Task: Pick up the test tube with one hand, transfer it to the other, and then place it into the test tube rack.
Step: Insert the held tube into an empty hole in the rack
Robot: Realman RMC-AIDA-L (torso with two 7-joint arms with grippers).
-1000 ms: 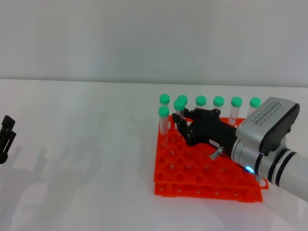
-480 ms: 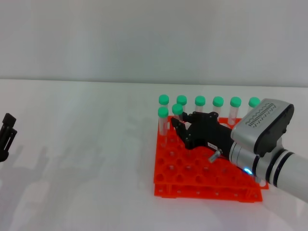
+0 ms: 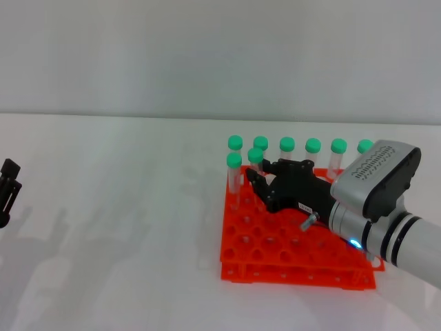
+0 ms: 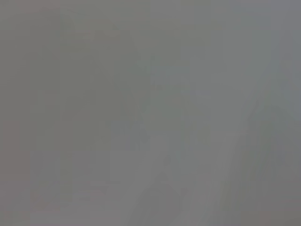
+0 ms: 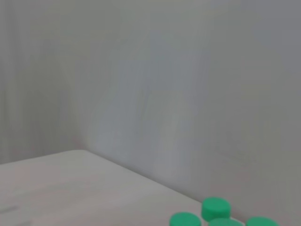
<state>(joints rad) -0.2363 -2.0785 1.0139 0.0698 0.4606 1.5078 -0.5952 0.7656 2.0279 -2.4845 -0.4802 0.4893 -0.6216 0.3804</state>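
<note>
The orange test tube rack (image 3: 275,265) stands on the white table, right of centre. My right gripper (image 3: 256,181), black with a small white label, reaches over the rack and is shut on a green-capped test tube (image 3: 256,155). It holds the tube upright over the rack's left part, with the lower end among the holes of the second row. My left gripper (image 3: 7,189) is parked at the far left edge of the head view, well away from the rack. The left wrist view shows only grey.
Several other green-capped tubes (image 3: 313,145) stand in the rack's back row, and one (image 3: 234,160) stands at the left of the second row, close to the held tube. Green caps (image 5: 216,207) show low in the right wrist view. A grey wall stands behind the table.
My right gripper has lowered the held tube a little toward the rack, then almost stopped. The left gripper has stayed almost still at the left edge.
</note>
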